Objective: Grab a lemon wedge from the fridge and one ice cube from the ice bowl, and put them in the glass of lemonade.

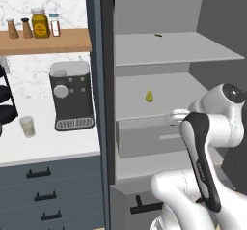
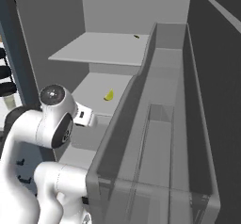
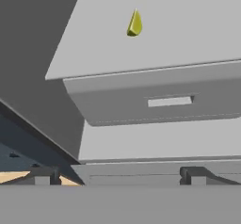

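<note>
Here the lemon wedge lies on the fridge shelf, well ahead of the wide-spread gripper.

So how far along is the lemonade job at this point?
Done: the fridge stands open. In hand: the arm reaches toward the lemon wedge on the middle shelf, jaws open and empty. Left: grasp the wedge, fetch an ice cube, and drop both in the glass of lemonade.

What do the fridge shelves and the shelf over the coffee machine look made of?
Fridge shelves: matte pale grey, flat and even, probably plastic or painted metal; can't tell which. Wall shelf over the coffee machine: warm brown and matte, likely wood.
</note>
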Robot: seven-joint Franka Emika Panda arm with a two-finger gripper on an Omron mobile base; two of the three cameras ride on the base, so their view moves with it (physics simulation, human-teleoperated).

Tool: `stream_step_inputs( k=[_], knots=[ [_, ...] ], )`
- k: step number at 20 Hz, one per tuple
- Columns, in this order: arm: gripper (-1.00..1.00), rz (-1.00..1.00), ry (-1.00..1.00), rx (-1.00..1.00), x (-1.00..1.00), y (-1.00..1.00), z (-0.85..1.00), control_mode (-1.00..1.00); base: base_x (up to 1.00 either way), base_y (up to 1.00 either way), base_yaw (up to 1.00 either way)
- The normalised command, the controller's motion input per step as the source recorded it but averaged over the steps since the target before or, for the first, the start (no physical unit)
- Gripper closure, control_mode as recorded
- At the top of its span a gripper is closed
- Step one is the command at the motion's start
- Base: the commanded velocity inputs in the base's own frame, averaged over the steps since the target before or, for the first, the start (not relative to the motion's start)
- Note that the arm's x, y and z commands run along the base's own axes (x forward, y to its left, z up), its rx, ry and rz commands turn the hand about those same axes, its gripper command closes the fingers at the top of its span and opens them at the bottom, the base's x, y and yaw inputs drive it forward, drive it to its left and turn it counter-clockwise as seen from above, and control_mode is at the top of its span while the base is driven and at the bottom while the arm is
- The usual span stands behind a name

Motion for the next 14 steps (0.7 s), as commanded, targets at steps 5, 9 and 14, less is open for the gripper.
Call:
stream_step_inputs(
  k=[5, 9, 14],
  knots=[
    [-1.00, 0.00, 0.00, 0.00, 0.64, -0.05, 0.00, -1.00, 0.00, 0.00, 0.00],
    [-1.00, 0.00, 0.00, 0.00, 0.68, -0.08, 0.00, -1.00, 0.00, 0.00, 0.00],
    [-1.00, 0.00, 0.00, 0.00, 0.70, -0.02, -0.08, -1.00, 0.00, 0.00, 0.00]
  ],
)
